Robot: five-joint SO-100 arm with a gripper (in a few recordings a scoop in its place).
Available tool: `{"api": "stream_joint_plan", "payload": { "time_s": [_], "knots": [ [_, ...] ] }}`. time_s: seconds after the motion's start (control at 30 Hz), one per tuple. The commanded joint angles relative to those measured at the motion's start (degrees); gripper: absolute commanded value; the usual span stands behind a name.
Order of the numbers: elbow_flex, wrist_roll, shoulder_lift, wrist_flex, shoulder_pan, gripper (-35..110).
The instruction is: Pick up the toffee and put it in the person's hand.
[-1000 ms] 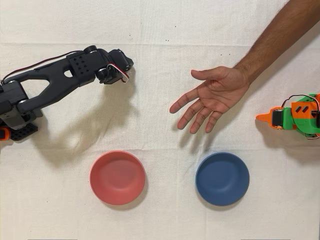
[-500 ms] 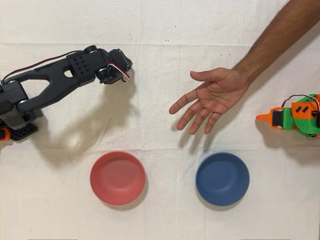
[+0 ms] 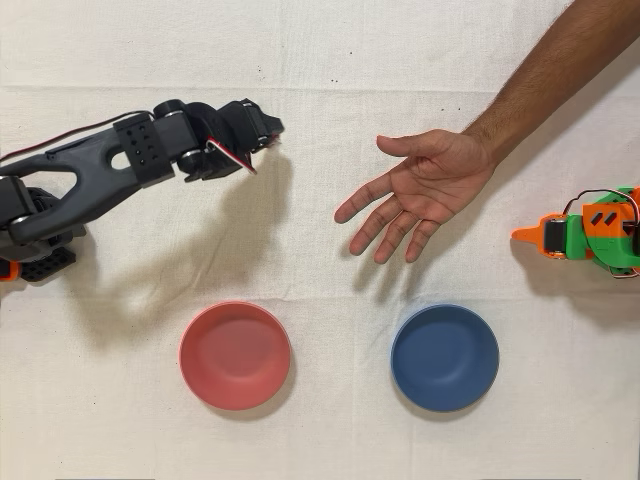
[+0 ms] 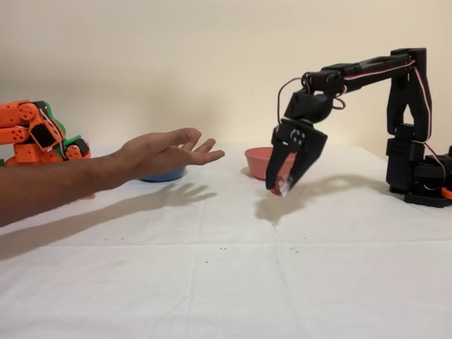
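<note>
Gripped between the closed fingertips of the black arm's gripper (image 4: 284, 185) is the toffee (image 4: 282, 186), seen in the fixed view as a small reddish lump with a clear, shiny wrapper end at the very tip of the jaws. It is held clear of the white tablecloth (image 4: 226, 268), with a shadow cast on the cloth beneath it. In the overhead view the gripper (image 3: 266, 141) is pointed toward the person's hand (image 3: 420, 190), and only a thin reddish edge is seen at the jaws there, so the candy itself cannot be made out from above.

The person's hand is held open, palm up and fingers spread, and is kept apart from the gripper, with bare cloth between them. In the fixed view the hand (image 4: 166, 152) is raised above the cloth, roughly level with the gripper's upper part, and the fingertips are turned toward the toffee.

In the overhead view, a red bowl (image 3: 235, 355) is placed below the gripper and a blue bowl (image 3: 444, 357) below the hand, both well apart from the candy. In the fixed view the red bowl (image 4: 260, 162) is partly hidden behind the gripper. The idle orange arm (image 3: 590, 232) is parked beyond the hand, at the side away from the gripper.
</note>
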Motion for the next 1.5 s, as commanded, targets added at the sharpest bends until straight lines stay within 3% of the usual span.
{"api": "stream_joint_plan", "payload": {
  "time_s": [0.0, 1.07, 1.47],
  "knots": [
    [-7.38, -0.79, 7.91, -0.26, 1.93, 7],
    [-39.2, -6.77, -10.02, -6.24, 10.99, 4],
    [-42.1, -10.9, -15.91, -12.48, 15.47, 4]
  ]
}}
